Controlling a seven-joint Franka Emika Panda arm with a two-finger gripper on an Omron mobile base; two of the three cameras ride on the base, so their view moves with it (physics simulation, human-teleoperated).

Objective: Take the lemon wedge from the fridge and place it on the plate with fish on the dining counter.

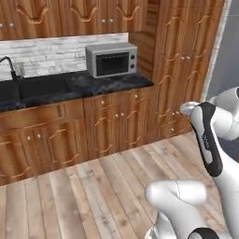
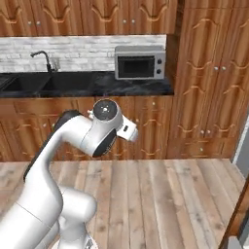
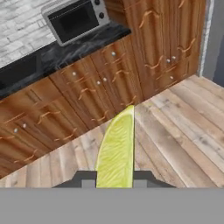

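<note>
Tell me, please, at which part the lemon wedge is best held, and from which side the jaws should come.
Best at its broad base, with the jaws closing on the two flat cut faces. In the hand view the lemon wedge sits that way now: wide end low between the finger tips, thin point away from the hand. The narrow tip would probably slip.

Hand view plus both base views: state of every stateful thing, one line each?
lemon wedge: held between the finger tips, point away from the hand.
gripper: shut on the lemon wedge.
microwave: door closed, on the black counter.
lower cabinet doors: closed.
tall cabinet doors: closed.
faucet: no water visible.
</note>
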